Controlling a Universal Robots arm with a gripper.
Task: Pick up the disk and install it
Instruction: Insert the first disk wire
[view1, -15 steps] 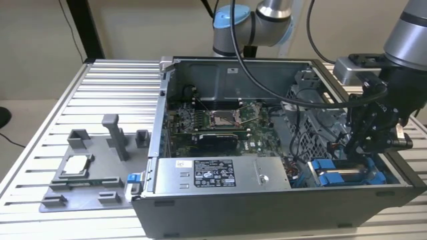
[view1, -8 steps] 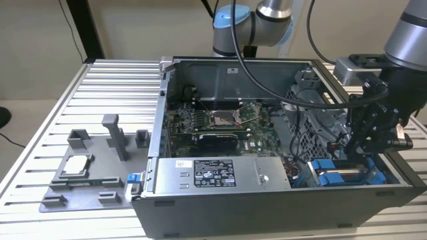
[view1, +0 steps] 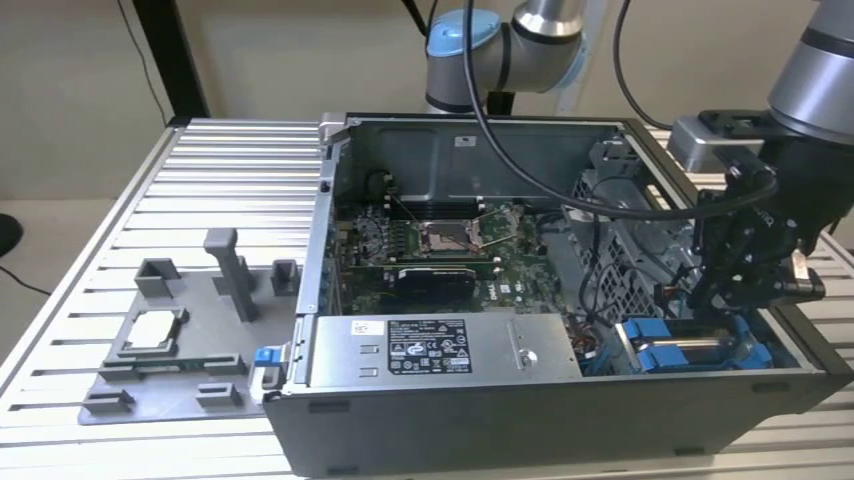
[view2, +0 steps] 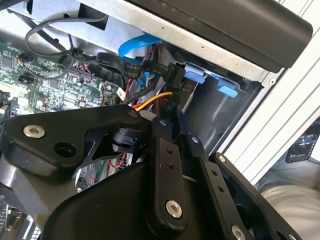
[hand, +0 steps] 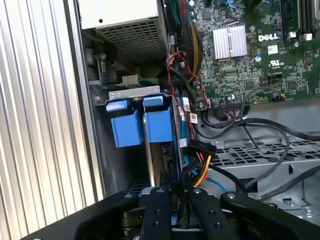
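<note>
The disk stands on edge in the drive bay at the front corner of the open computer case, on the exterior view's right. Its blue bracket sits level with a second blue bracket beside it. My gripper reaches down into the case right over that bay. In the first wrist view my gripper has its black fingers close together. The second wrist view has my gripper among cables, with blue bracket tabs beyond it.
A silver power supply with a black label fills the case's front. The motherboard lies behind it. Black, red and yellow cables crowd the bay's side. On the ribbed table, a grey fixture plate holds a small silver chip.
</note>
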